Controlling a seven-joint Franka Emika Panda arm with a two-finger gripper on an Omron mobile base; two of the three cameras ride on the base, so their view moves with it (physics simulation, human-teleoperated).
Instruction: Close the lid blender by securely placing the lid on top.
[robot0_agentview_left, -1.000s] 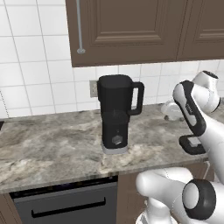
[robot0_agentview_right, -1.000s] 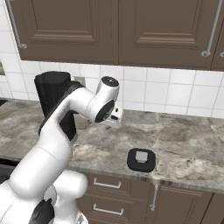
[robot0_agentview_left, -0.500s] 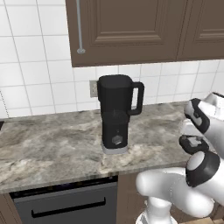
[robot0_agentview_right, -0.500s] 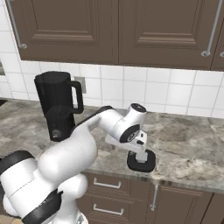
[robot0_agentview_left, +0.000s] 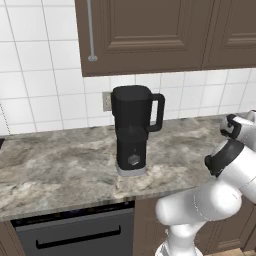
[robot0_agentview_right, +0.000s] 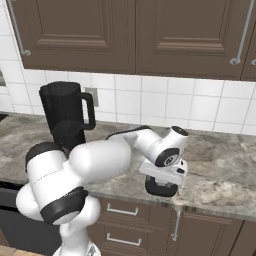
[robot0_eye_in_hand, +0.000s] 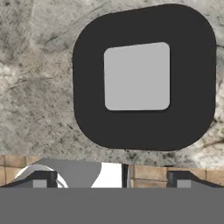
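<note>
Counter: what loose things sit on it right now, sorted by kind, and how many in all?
Blender: 1
Blender lid, black with a grey square centre, lying flat on the counter below the gripper: 1
Total: 2

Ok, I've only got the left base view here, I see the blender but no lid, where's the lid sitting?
Observer: The lid lies flat on the counter near its front edge, off to the right of the blender.
Operator: And where's the gripper relative to it?
Observer: The hand is right above the lid; in the hand view the lid sits ahead of the fingertips, not between them.
Operator: Is anything already on the jar?
Observer: No, the jar's top looks open in the right base view.
</note>
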